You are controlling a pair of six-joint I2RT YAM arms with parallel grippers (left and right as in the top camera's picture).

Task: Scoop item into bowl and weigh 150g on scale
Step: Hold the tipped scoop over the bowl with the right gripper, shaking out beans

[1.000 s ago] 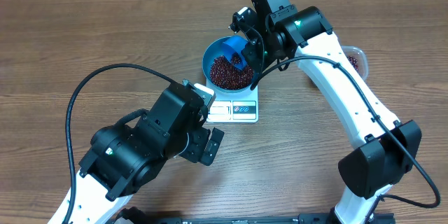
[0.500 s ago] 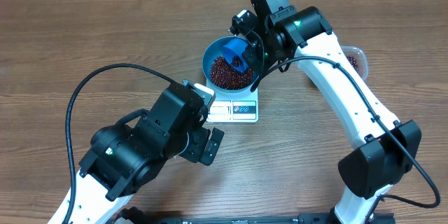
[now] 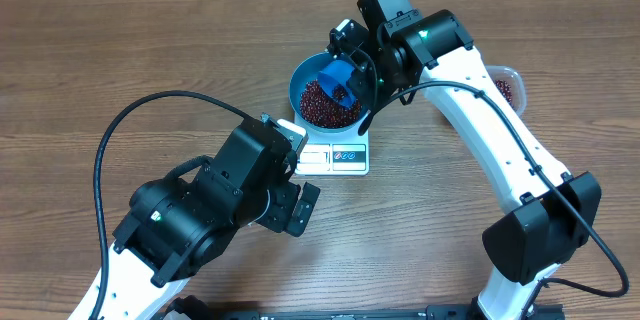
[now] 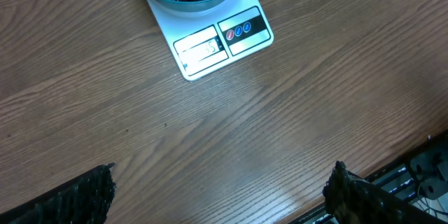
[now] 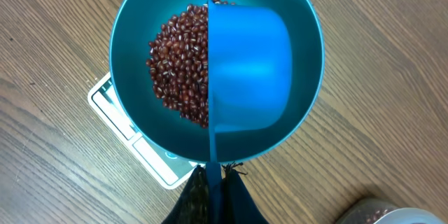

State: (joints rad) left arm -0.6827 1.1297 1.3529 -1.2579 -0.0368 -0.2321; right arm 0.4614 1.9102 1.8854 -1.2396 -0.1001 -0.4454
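Two fingers of the right tool (image 5: pixel 215 185) are pressed together on the handle of the small blue plastic scoop (image 5: pixel 248 77). Its long axis runs up-frame over the right half of the round deep blue bowl (image 5: pixel 133 122). Dark red-brown beans (image 5: pixel 178 70) heap just left of it inside the bowl, which sits on the flat white rectangular scale (image 3: pixel 340 157). The left tool (image 4: pixel 220 196), spread wide, hovers low in the overhead frame over the wooden counter (image 3: pixel 120 50). A clear plastic tub (image 3: pixel 508 82) lies at the right; nothing stands between.
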